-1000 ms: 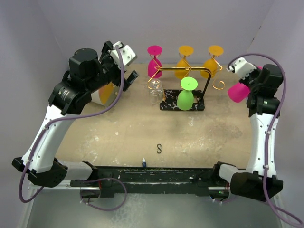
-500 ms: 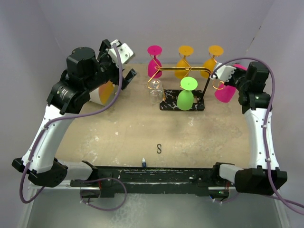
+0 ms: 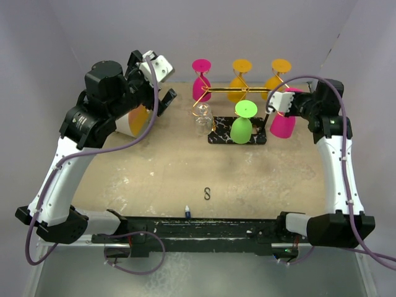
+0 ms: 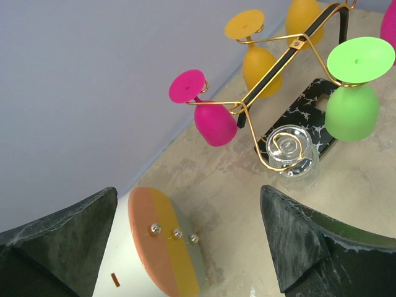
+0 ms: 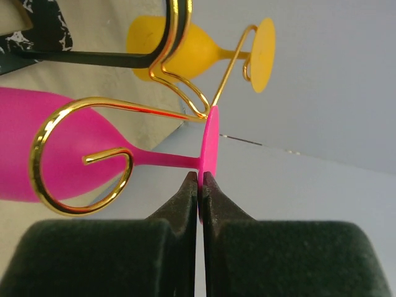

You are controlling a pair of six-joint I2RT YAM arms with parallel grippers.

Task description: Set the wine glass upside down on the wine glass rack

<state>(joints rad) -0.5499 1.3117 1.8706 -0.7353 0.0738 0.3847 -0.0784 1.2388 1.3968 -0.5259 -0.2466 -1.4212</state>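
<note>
The right wrist view shows what the top view hides: the right jaws are pinched shut on the thin rim of the pink wine glass (image 5: 68,133) foot, with its stem crossing the curled gold hook of the rack (image 5: 38,145). Whether the stem sits in the hook is unclear. From above, the glass hangs bowl-down at the rack's right end. The left wrist view shows the left jaws spread wide and holding nothing, over an orange-and-yellow object (image 4: 164,247) on the table (image 4: 210,185).
</note>
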